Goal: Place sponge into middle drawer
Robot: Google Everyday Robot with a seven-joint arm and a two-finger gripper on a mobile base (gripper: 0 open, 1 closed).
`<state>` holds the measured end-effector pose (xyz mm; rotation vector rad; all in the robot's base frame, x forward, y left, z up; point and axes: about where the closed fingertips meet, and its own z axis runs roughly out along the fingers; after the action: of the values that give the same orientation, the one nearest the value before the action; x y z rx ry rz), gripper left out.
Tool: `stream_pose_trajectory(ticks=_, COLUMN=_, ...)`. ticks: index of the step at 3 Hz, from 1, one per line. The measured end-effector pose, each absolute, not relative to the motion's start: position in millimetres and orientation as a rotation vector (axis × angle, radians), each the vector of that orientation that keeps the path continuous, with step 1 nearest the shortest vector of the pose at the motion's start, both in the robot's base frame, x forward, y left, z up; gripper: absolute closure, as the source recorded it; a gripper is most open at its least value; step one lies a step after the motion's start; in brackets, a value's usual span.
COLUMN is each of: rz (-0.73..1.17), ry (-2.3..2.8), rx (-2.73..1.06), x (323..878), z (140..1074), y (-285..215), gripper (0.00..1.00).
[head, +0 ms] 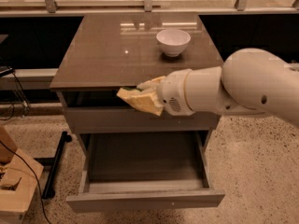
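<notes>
Camera view: I see hand (148,91) clamped on sponge (139,101), at worktop (103,55) front edge, above open middle drawer (145,197); white bowl (173,41) on worktop behind.

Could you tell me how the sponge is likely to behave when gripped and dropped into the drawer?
The sponge looks like pale foam, sticking out past the gripper that holds it before the cabinet, so it probably squashes easily. Small and blocky, it is likely light and should land in the open middle drawer without rolling.
</notes>
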<state>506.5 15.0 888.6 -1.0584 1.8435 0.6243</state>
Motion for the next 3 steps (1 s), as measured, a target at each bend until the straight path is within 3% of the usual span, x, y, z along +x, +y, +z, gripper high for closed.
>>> stream_pose_trajectory(ticks=3, rz=0.744, ry=1.910, rx=-0.976, x=546, z=772, y=-23, gripper=1.00)
